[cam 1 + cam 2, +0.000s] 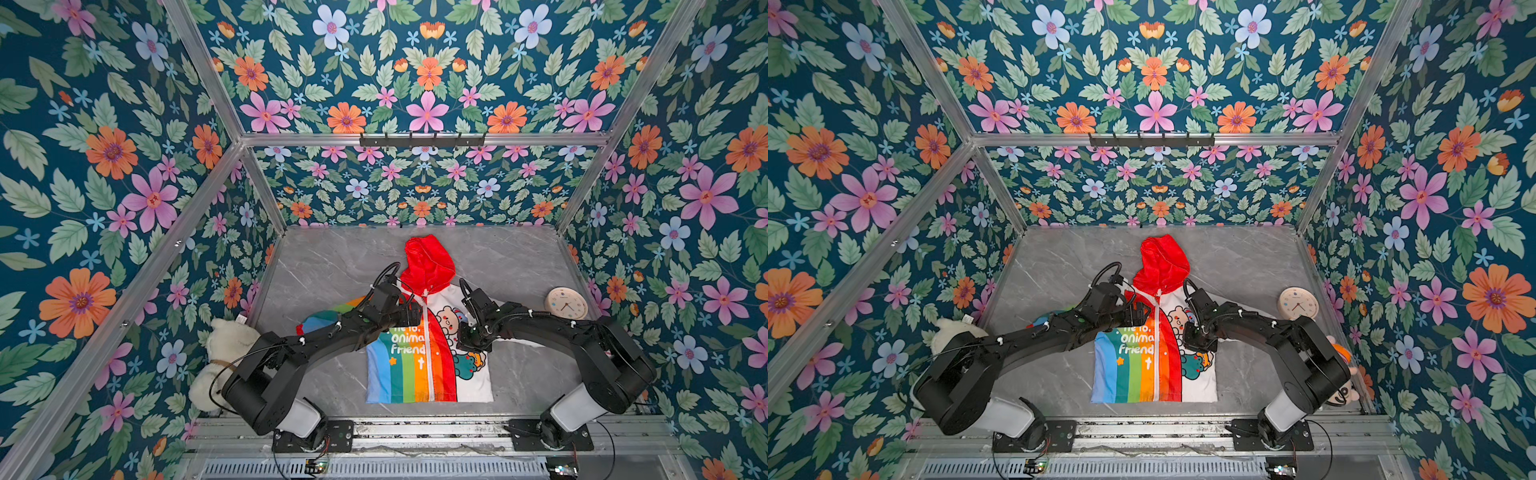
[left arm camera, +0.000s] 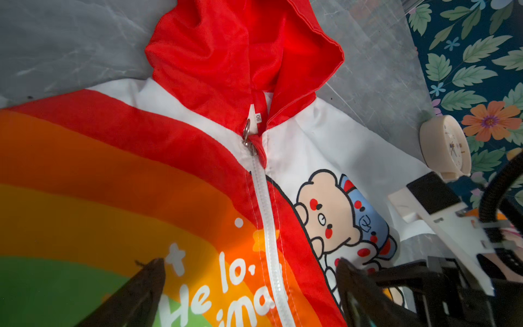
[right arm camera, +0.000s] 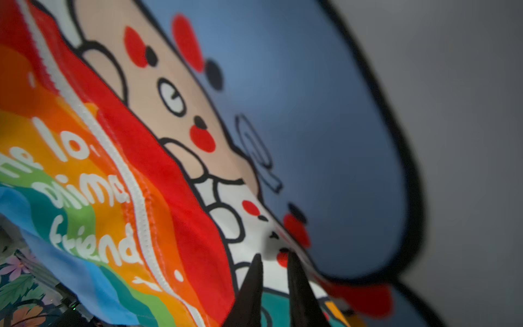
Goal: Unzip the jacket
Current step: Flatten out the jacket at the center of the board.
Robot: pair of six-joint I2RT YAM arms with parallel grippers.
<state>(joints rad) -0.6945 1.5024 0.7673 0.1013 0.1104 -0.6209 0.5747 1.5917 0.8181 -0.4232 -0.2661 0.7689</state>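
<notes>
One child's hooded jacket [image 1: 419, 365] lies flat and zipped on the grey marble table [image 1: 332, 266]. Its red hood [image 1: 428, 262] points to the far side and its hem lies near the front rail. The zipper pull [image 2: 247, 136] sits at the collar, at the top of the white zipper [image 2: 268, 226].

Two grippers work over the chest. The left gripper [image 2: 250, 263] is spread wide on the near side of the pull, one finger [image 2: 152, 271] over the rainbow half and the other over the cartoon half, gripping nothing. The right gripper [image 3: 274, 254] is on the white half, right of the zipper, its tips pinched nearly together on a raised pucker of fabric.

One round clock [image 1: 566, 303] stands near the right edge. One white plush toy [image 1: 224, 353] sits at the left edge, and one doll [image 1: 1343, 390] sits at the right edge. Bare marble lies on both sides of the hood and below the hem, and floral walls [image 1: 124, 208] enclose three sides.
</notes>
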